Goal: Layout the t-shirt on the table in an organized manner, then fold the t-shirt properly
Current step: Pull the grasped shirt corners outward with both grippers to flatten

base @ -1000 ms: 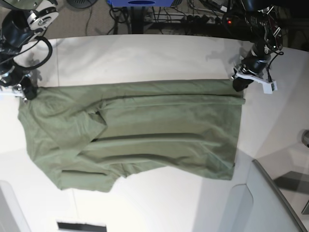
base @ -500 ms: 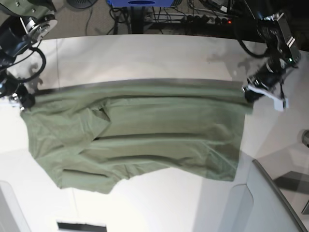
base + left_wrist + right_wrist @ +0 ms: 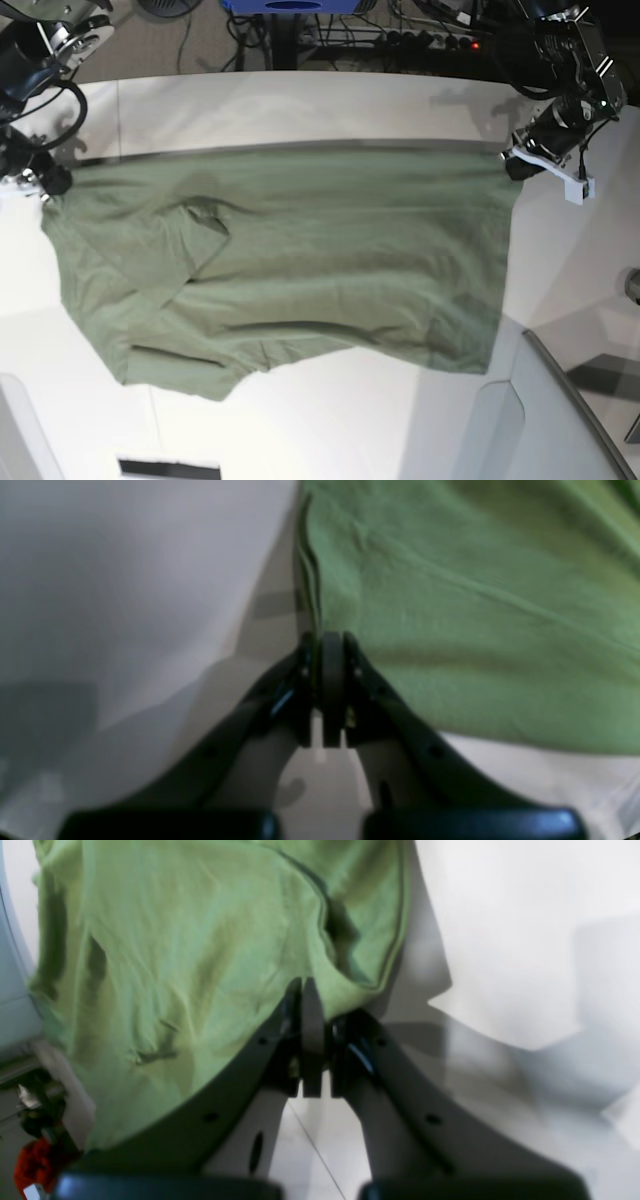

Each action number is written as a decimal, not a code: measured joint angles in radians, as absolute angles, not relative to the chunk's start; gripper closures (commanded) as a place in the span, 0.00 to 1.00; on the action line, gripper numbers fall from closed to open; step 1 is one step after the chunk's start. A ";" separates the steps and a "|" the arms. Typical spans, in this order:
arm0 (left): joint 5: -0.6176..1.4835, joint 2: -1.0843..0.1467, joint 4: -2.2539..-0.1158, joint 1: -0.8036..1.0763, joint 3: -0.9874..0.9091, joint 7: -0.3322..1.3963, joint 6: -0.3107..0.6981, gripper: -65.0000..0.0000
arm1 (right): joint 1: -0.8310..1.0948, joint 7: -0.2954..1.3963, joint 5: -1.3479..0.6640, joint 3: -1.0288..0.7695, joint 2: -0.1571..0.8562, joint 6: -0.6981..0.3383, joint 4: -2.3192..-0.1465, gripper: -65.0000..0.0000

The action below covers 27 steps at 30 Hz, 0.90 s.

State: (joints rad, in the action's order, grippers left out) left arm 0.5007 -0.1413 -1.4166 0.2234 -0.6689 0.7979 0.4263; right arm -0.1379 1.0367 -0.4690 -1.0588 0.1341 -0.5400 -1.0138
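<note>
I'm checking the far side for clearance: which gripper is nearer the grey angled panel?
Left. The left gripper pinches the t-shirt corner directly above the grey angled panel; the right gripper holds the opposite corner, across the table.

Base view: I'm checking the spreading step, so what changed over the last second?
Both pincers, left and right, pulled the t-shirt top edge up and away from the camera, and the left moved outward. The fold along that edge opened. Both grips stayed shut on the fabric; the lower hem stayed on the table.
</note>
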 measured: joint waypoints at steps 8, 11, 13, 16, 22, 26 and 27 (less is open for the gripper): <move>0.497 -0.140 -1.417 0.245 -0.668 0.794 0.426 1.00 | -0.104 1.023 -0.480 -1.058 0.131 -0.543 -1.012 0.99; 0.497 -0.139 -1.417 0.245 -0.668 0.794 0.426 1.00 | -0.090 1.022 -0.479 -1.058 0.132 -0.543 -1.013 0.99; 0.500 -0.142 -1.420 0.259 -0.667 0.789 0.427 1.00 | -0.084 1.022 -0.480 -1.058 0.131 -0.544 -1.013 0.99; 0.496 -0.141 -1.420 0.279 -0.666 0.790 0.426 1.00 | -0.059 1.018 -0.486 -1.058 0.131 -0.543 -1.013 0.99; 0.500 -0.142 -1.424 0.334 -0.659 0.704 0.427 1.00 | -0.027 1.013 -0.506 -1.058 0.132 -0.558 -1.015 0.99; 0.497 -0.142 -1.418 0.355 -0.659 0.702 0.427 1.00 | -0.004 1.007 -0.517 -1.058 0.132 -0.586 -1.021 0.99; 0.498 -0.142 -1.419 0.355 -0.659 0.702 0.427 1.00 | -0.001 1.006 -0.517 -1.059 0.132 -0.587 -1.021 0.99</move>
State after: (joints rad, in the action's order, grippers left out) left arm 0.4980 -0.1421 -1.4185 0.3550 -0.6594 0.7021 0.4271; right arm -0.0010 1.0061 -0.5175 -1.0588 0.1318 -0.5869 -1.0210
